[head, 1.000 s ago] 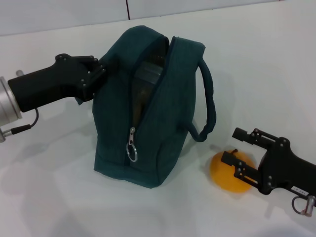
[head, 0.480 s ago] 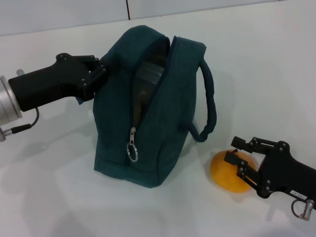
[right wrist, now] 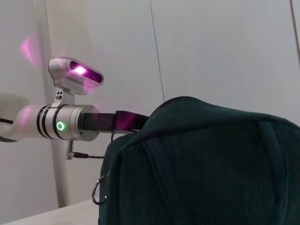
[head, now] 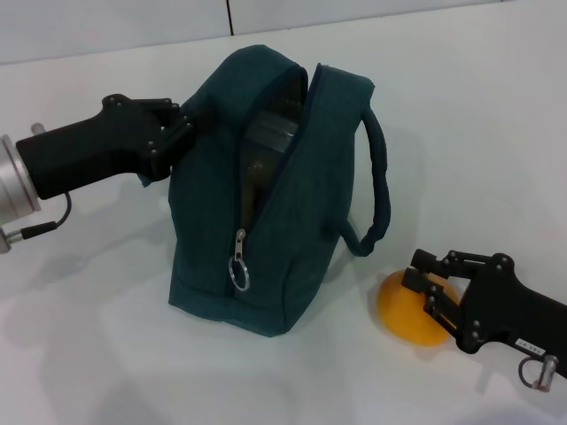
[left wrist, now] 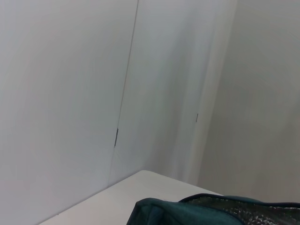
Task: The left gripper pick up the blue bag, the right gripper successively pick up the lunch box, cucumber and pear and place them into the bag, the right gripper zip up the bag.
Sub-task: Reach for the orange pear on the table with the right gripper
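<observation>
The blue bag (head: 292, 221) stands upright on the white table, its zipper open along the top. My left gripper (head: 182, 133) is shut on the bag's upper left edge. A grey lunch box (head: 266, 133) shows inside the opening. The orange-yellow pear (head: 403, 314) lies on the table to the right of the bag. My right gripper (head: 415, 270) is closing, with its fingers over the pear's top on its right side. The cucumber is out of view. In the right wrist view the bag (right wrist: 197, 164) fills the foreground; in the left wrist view only the bag's rim (left wrist: 187, 213) shows.
A zipper pull with a metal ring (head: 239, 270) hangs low on the bag's front. The bag's carry handle (head: 376, 186) loops out toward the pear. A white wall (head: 115, 27) stands behind the table.
My right gripper has moved down slightly, closing in over the pear. The left gripper and the bag have stayed almost still.
</observation>
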{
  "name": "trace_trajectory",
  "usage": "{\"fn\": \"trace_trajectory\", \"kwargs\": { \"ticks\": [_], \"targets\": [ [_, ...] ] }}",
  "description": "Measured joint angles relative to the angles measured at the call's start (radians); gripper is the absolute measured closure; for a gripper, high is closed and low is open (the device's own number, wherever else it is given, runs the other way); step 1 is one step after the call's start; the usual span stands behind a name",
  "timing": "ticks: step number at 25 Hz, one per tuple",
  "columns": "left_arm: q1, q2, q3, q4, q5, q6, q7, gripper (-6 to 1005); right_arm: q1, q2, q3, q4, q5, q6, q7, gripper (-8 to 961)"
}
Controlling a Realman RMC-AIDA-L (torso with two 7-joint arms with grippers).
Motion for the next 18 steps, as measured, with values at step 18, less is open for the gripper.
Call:
{"fn": "trace_trajectory", "kwargs": {
  "ticks": [18],
  "targets": [
    [0.002, 0.0, 0.0, 0.001, 0.0, 0.001, 0.0, 952, -0.002, -0.001, -0.002, -0.014, -0.001, -0.002, 0.001, 906]
  ]
}}
